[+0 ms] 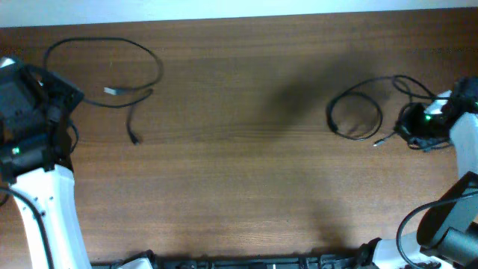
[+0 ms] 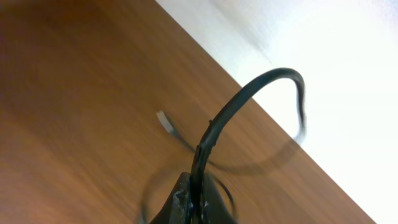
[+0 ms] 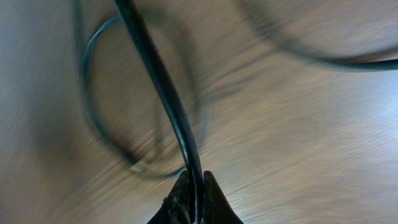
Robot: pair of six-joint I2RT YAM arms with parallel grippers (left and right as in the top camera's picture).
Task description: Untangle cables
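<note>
One thin black cable point(image 1: 112, 52) lies in a wide loop at the far left of the table, its silver plug end point(image 1: 110, 91) near the middle of the loop. My left gripper point(image 1: 48, 90) is shut on this cable point(image 2: 249, 93), which arcs up from the jaws point(image 2: 199, 199). A second black cable point(image 1: 357, 118) lies coiled at the right with a plug end point(image 1: 378, 141). My right gripper point(image 1: 418, 123) is shut on this cable point(image 3: 158, 81), which runs up from the jaws point(image 3: 197, 193). A third cable does not show apart from these.
The wooden table point(image 1: 246, 172) ends at a white surface along its far edge point(image 1: 246, 9). Thick black arm wires point(image 1: 411, 224) curve at the lower right. The arm bases stand at the front edge.
</note>
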